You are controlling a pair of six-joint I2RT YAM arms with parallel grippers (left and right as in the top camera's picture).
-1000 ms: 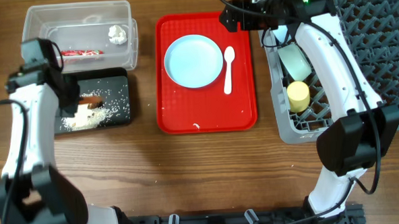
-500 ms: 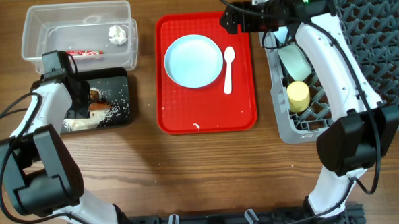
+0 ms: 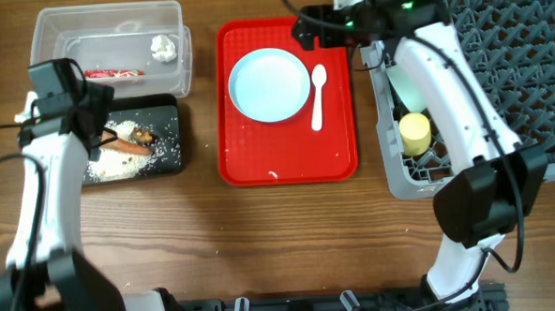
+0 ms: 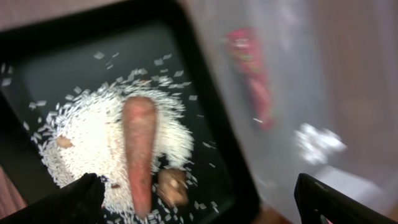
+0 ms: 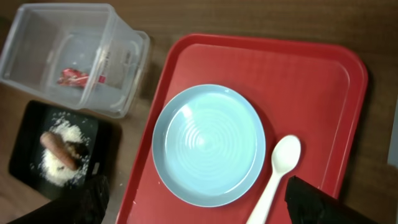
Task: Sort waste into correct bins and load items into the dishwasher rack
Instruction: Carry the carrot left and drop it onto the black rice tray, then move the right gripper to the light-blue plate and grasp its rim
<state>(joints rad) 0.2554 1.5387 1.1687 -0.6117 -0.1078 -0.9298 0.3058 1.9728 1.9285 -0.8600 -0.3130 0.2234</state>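
In the black tray (image 3: 168,109) the orange carrot piece (image 3: 127,145) lies on a heap of rice crumbs (image 3: 118,164), with a small brown lump (image 3: 146,136) beside it. My left gripper (image 3: 96,121) hovers open over the tray's left part, holding nothing; the carrot (image 4: 140,149) lies free below its jaws (image 4: 199,206). The clear tub (image 3: 56,34) holds the wrapper (image 3: 113,75) and tissue (image 3: 164,46). My right gripper (image 3: 323,27) hangs open above the light blue plate (image 5: 208,144) and white spoon (image 5: 277,174). A yellow cup (image 3: 414,131) and a pale bowl (image 3: 410,82) sit in the grey rack (image 3: 518,70).
The red serving tray (image 3: 338,153) lies at the table's centre between the bins and the rack, with a few crumbs (image 3: 273,174) near its front edge. Bare wooden table (image 3: 262,240) runs along the front.
My left gripper has opened and let go of the carrot, which now rests on the rice in the black tray; the arm has pulled back. The right arm has shifted slightly left.
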